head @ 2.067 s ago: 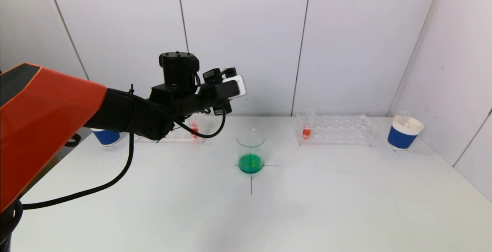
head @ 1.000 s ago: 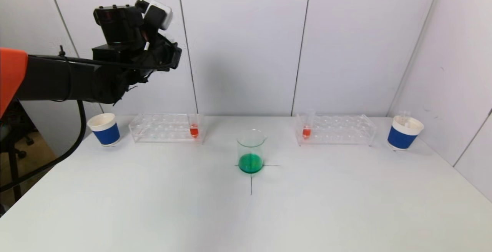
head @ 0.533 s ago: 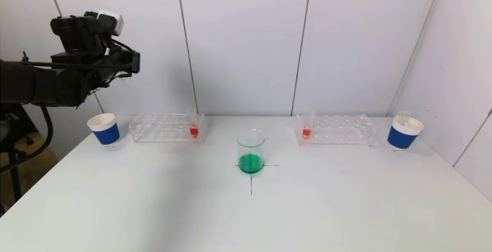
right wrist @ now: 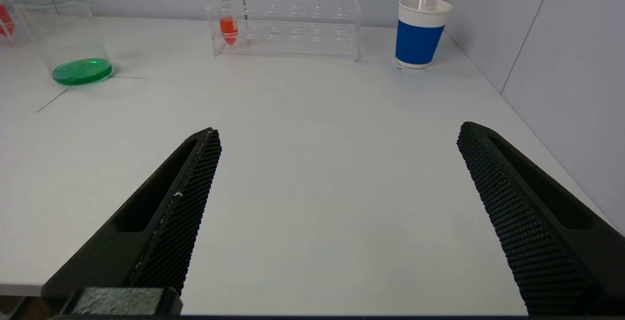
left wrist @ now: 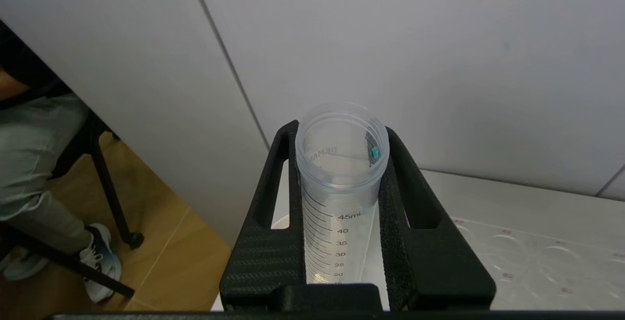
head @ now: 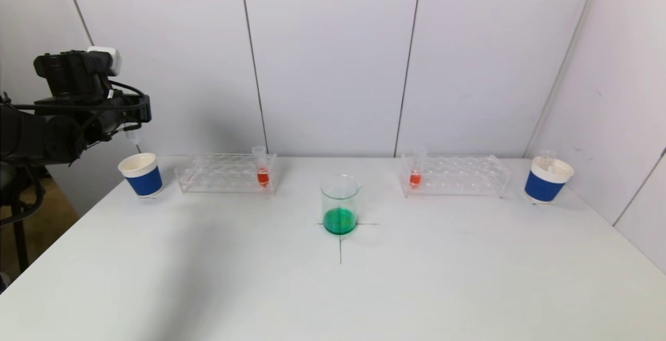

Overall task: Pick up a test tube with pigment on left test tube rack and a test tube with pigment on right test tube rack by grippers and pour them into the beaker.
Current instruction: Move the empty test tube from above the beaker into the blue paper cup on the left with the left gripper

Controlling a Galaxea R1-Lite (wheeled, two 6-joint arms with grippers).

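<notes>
The left gripper, clamped on an emptied test tube, has been swung from the beaker to above the blue cup at the tabletop's far-left corner; disposal seems next. The right gripper is spread, empty. Grey wall panels are seen behind.

A clear beaker holding green liquid is stood upright on the table. Left of it, a red-filled test tube is seated in the left rack; right of it, another in the right rack. An emptied graduated tube is held upright, far left of the beaker.
</notes>
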